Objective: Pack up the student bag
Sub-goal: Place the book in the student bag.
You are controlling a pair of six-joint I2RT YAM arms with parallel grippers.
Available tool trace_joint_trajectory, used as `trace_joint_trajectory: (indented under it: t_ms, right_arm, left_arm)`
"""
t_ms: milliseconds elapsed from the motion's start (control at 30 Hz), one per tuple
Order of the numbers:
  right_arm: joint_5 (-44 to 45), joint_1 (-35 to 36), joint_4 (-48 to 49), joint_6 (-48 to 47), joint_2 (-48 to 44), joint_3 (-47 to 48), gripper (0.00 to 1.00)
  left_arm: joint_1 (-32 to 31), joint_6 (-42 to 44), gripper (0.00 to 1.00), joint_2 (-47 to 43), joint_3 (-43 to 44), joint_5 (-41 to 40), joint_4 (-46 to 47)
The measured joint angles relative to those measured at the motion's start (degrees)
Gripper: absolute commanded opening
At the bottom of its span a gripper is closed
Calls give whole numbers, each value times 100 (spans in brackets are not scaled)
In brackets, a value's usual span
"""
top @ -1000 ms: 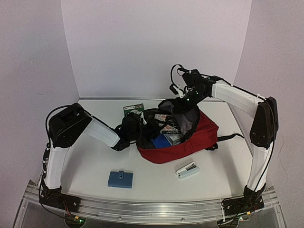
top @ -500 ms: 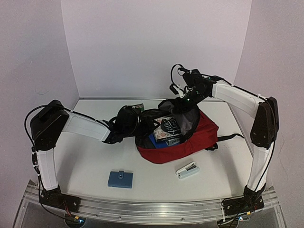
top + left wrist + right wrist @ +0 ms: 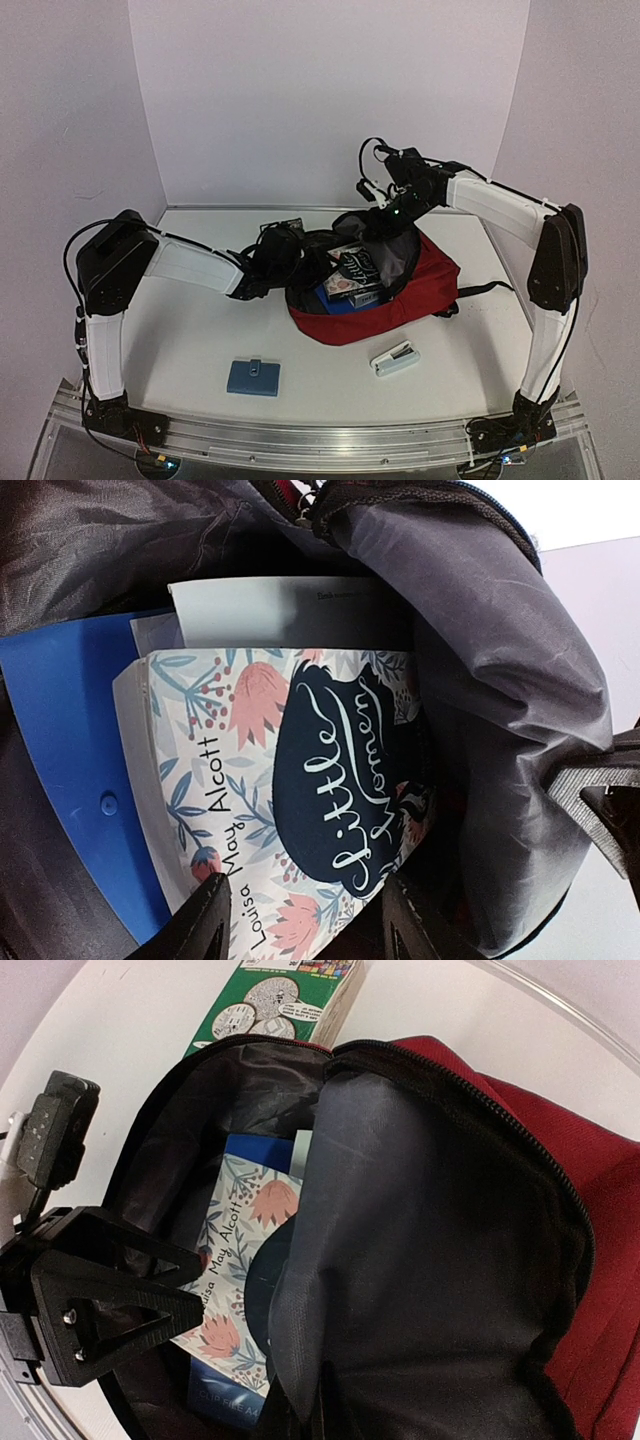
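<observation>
On the middle of the bench, the student bag lies open. Inside, 1 book reads "Little Women", "Louisa May Alcott". The left tool hangs released over it; the right tool is clenched on the bag's flap.

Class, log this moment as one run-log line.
bag open, book inside | left tool open at book | right tool shut on bag rim
</observation>
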Motion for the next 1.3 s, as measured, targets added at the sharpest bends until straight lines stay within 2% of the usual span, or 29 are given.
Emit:
trace_joint_trajectory:
  t_ms: [200,533,633,800,1100,1167,1300]
  right_arm:
    - [-21,0,7,-20,0,-30,0]
    - [-70,0,9,-36,0,-58,0]
    - [-81,0,7,-36,0,-58,0]
    - [-109,-2,32,-34,-3,-106,0]
    - [-140,-2,85,-34,-10,-178,0]
    - [-144,-2,90,-32,-11,-203,0]
    - [-127,-2,121,-44,-34,-244,0]
  left_arm:
    - [-122,29,52,-94,-72,-372,-71]
    - [-208,7,50,-344,-101,-737,-922]
    - [-206,18,48,-133,195,-709,-1144]
    - [-206,117,38,259,671,-578,-1297]
    - [-190,534,34,1174,1985,114,-1353]
    - [-191,591,35,1392,2282,314,-1343]
    - [-190,730,48,1571,2490,618,-1326]
